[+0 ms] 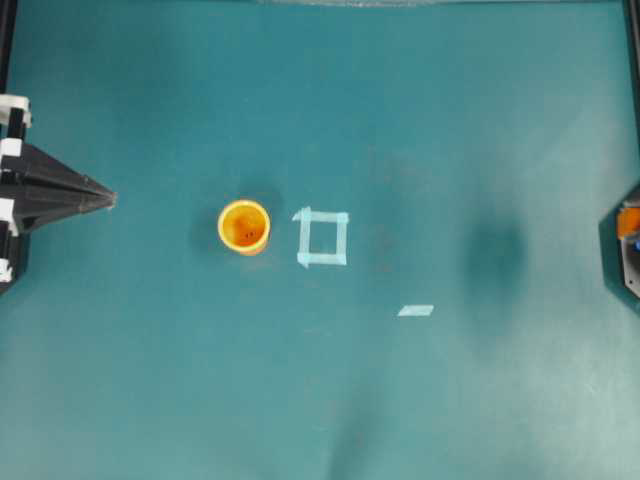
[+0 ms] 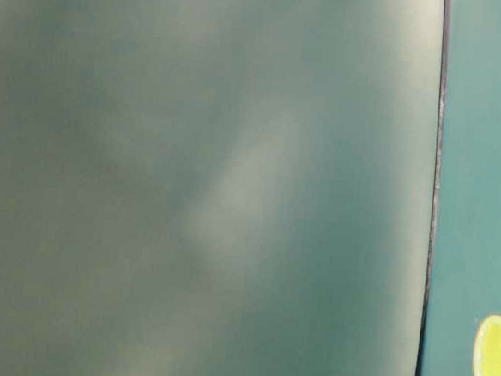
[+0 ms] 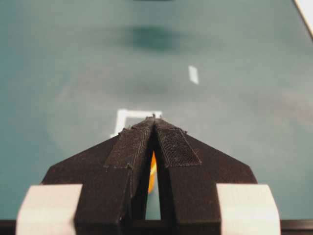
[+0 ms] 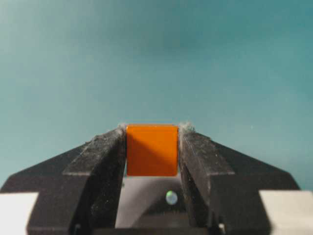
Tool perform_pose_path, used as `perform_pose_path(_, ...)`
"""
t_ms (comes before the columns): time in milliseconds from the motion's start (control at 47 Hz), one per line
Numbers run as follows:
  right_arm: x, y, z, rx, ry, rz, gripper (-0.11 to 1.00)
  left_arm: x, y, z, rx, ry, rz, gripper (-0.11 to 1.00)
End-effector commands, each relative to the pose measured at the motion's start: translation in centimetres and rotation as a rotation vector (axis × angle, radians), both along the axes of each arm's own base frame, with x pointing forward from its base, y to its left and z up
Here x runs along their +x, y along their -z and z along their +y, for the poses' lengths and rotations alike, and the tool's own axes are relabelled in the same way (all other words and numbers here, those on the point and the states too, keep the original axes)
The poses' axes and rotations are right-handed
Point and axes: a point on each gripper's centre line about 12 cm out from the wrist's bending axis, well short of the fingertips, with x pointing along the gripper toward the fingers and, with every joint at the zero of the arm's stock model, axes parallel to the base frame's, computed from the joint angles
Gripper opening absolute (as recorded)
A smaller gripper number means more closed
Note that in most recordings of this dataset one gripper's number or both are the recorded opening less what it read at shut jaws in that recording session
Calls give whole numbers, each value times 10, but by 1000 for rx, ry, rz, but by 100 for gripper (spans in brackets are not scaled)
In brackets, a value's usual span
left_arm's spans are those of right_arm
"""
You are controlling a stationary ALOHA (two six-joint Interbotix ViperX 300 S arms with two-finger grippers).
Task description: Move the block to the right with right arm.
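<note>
The block (image 4: 152,150), a small orange cube, sits clamped between the black fingers of my right gripper (image 4: 152,131), which is shut on it above the teal table. From overhead only an orange patch of the block (image 1: 627,221) shows at the far right edge, inside the right gripper (image 1: 626,240). My left gripper (image 1: 108,200) rests at the left edge, shut to a point with nothing in it. In the left wrist view its fingertips (image 3: 154,119) meet, aimed at the cup.
A round orange-yellow cup (image 1: 244,227) stands left of centre. Just right of it is a pale tape square outline (image 1: 322,238), and a short tape strip (image 1: 415,310) lies further right. The cup (image 2: 494,363) also shows in the table-level view.
</note>
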Motion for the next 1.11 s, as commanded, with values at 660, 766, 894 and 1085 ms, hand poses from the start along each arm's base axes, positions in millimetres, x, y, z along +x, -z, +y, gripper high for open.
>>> perform_pose_path(660, -24, -20, 1, 3, -6, 3, 41, 1, -15, 0, 0, 2, -37, 0)
perform_pose_path(766, -24, -20, 1, 3, -6, 6, 41, 1, -15, 0, 1, 2, -38, 0)
perform_pose_path(894, -24, -20, 1, 3, -6, 6, 41, 1, -15, 0, 0, 2, -38, 0)
perform_pose_path(1085, -23, -19, 1, 3, -6, 8, 41, 1, -15, 0, 0, 2, -37, 0)
